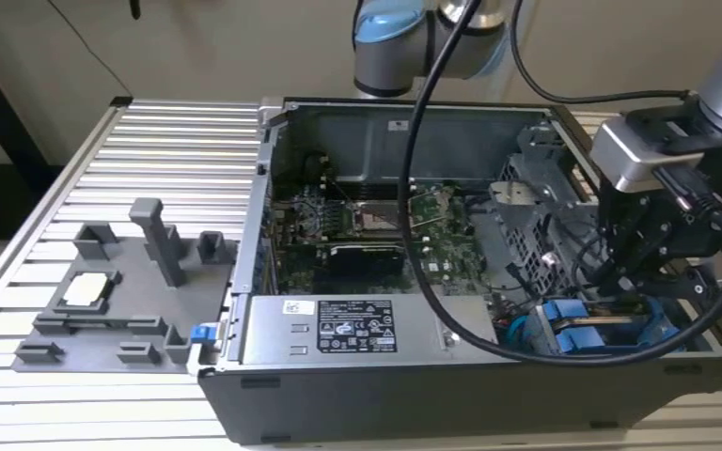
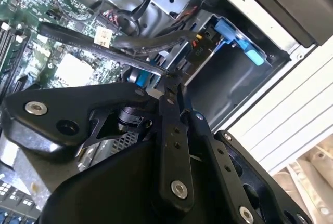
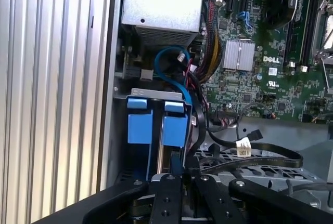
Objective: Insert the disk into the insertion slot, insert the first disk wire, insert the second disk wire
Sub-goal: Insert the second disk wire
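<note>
Exterior view: open PC tower case on a slatted aluminium table. The grey power-supply box at lower centre has a white printed label, too small to read. Grey fixture tray at the exterior view's left, right beside the case. The gripper hangs inside the case's lower right corner, just above the insertion slot. The disk, in its blue carrier, sits down in that slot. Tight room there: case wall close on the exterior view's right, perforated cage just behind. A thick black cable loops across the motherboard.

Second wrist view: gripper fingers drawn together, no gap seen; can't tell whether anything is pinched. A black flat cable with a white tag runs just by the tips. Blue tab at a dark bay mouth.

First wrist view: gripper tips just beside the disk, contact unclear. A second blue carrier stands alongside it, both inside the grey slot. Blue data cable curls above. Motherboard has white print and stickers; tagged black cable lies near the fingers.
</note>
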Tool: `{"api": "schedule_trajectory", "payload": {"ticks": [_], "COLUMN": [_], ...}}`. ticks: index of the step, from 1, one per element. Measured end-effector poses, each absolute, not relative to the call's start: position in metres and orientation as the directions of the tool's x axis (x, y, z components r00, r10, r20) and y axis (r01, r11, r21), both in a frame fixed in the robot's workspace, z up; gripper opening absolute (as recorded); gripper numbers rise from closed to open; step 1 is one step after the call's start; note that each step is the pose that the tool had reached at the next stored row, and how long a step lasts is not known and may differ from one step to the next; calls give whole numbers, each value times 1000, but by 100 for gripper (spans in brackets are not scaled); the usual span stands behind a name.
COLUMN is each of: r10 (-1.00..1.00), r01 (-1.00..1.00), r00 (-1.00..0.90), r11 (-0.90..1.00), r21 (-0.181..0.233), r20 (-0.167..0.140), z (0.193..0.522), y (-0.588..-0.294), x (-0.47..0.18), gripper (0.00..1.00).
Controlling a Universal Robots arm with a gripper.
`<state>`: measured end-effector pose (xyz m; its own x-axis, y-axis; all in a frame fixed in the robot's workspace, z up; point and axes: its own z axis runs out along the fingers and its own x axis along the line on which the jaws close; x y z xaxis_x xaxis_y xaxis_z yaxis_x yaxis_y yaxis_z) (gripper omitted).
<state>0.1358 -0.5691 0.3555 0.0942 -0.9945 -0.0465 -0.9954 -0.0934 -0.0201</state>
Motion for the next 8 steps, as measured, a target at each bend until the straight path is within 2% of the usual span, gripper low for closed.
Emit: {"api": "schedule_trajectory", "payload": {"ticks": [8], "r10": [-996], "r01": [-997], "r00": [76], "r11": [-75], "r21": [-20], "r20": [-47], "z": [353], "y": [-572], "x": [137], "gripper": [16]}}
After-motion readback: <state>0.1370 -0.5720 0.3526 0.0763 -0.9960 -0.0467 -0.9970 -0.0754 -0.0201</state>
